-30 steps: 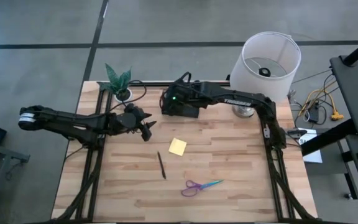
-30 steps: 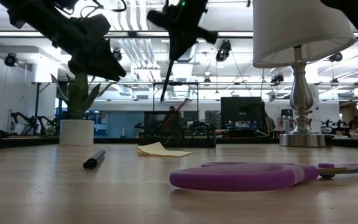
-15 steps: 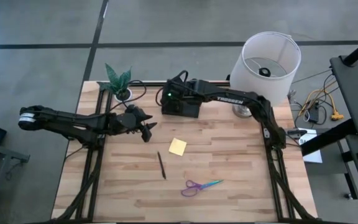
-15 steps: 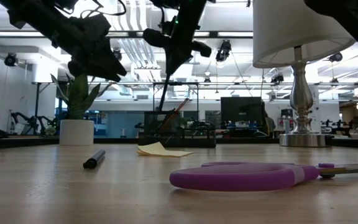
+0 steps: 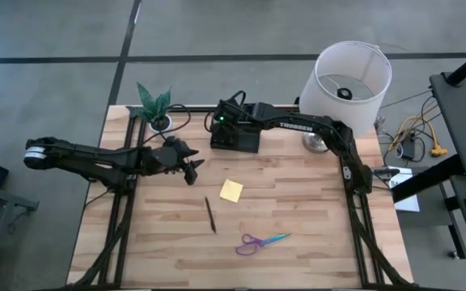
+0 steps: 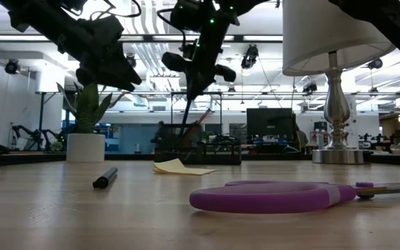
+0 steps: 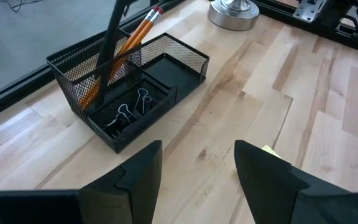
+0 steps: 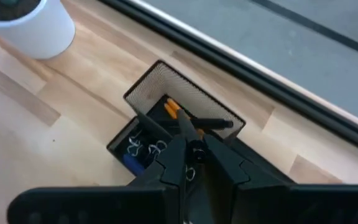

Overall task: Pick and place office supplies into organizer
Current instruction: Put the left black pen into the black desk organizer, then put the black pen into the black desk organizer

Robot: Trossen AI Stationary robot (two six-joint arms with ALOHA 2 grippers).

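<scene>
over table's far edge, right hand (image 8: pixel 194 152) lowers pen (image 6: pixel 184 121) into organizer (image 5: pixel 235 138)

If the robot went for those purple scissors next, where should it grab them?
Probably from straight above, closing across the shut blades just past the pivot. The scissors lie flat on the table, so no side offers a way under them. The purple loops are wide and rounded, the blades narrow and straight. Nothing crowds them; the pen lies apart.
</scene>
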